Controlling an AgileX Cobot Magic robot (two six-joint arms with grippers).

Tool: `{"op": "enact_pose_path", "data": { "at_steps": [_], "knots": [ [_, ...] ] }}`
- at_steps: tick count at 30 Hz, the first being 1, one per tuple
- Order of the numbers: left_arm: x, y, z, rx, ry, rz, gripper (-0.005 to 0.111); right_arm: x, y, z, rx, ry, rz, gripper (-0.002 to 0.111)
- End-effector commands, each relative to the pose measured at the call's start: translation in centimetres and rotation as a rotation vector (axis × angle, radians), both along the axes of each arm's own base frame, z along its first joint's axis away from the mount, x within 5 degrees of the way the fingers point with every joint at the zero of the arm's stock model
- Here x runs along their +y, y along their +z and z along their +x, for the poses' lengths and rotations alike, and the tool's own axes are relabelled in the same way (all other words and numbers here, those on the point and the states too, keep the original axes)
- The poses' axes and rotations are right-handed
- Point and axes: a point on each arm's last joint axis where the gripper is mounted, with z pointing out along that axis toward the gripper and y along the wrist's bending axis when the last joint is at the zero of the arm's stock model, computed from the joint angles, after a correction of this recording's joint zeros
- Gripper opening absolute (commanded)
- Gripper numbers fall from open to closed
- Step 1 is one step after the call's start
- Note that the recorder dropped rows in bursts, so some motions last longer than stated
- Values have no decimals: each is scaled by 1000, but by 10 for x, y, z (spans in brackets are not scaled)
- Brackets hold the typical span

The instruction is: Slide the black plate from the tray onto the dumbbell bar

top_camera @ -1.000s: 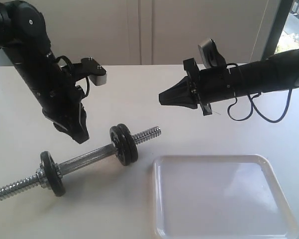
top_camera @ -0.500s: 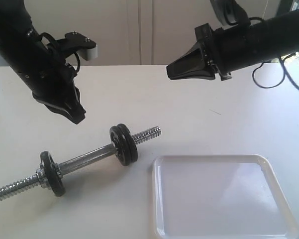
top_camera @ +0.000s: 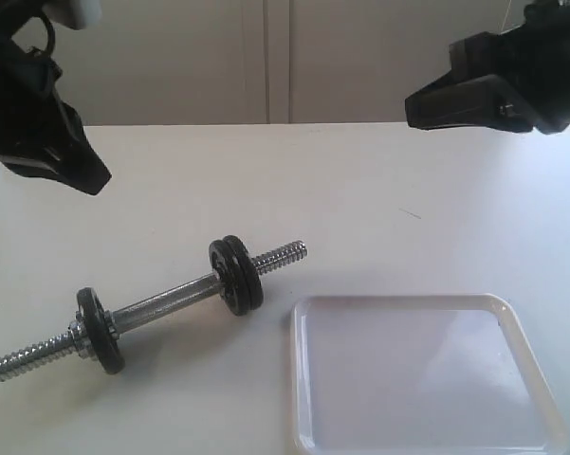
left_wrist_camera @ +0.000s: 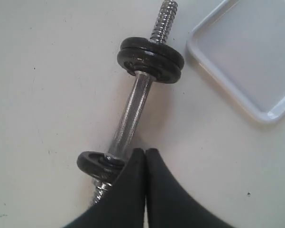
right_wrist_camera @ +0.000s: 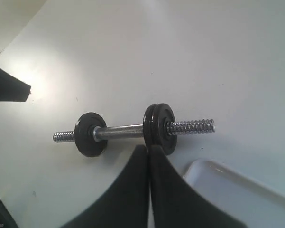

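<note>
— What's different from a second ago?
— My arms have lifted apart: left end effector (top_camera: pixel 93 180) upper left, right end effector (top_camera: pixel 415 102) upper right, both pinched together, holding nothing.
— The plate (top_camera: pixel 243 281)?
— On the bar (top_camera: pixel 166 305), against another disc (top_camera: pixel 224 256) (tray-side end). Bar and tray (top_camera: pixel 398 305) unmoved on the desk (top_camera: pixel 360 190).

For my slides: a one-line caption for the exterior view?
Dumbbell bar with black discs lies on the table beside an empty tray; left gripper and right gripper, both shut, hang above.
</note>
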Motion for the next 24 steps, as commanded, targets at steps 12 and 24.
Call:
{"op": "enact_pose_path", "data": {
  "at_steps": [12,24],
  "knots": [
    [40,19,-81,-46,111,-107,0,-10,19,-76,-148,-7,-22,0],
    [64,38,-119,-143,187,-143,0,-13,19,-103,-213,-10,-12,0]
  ]
}}
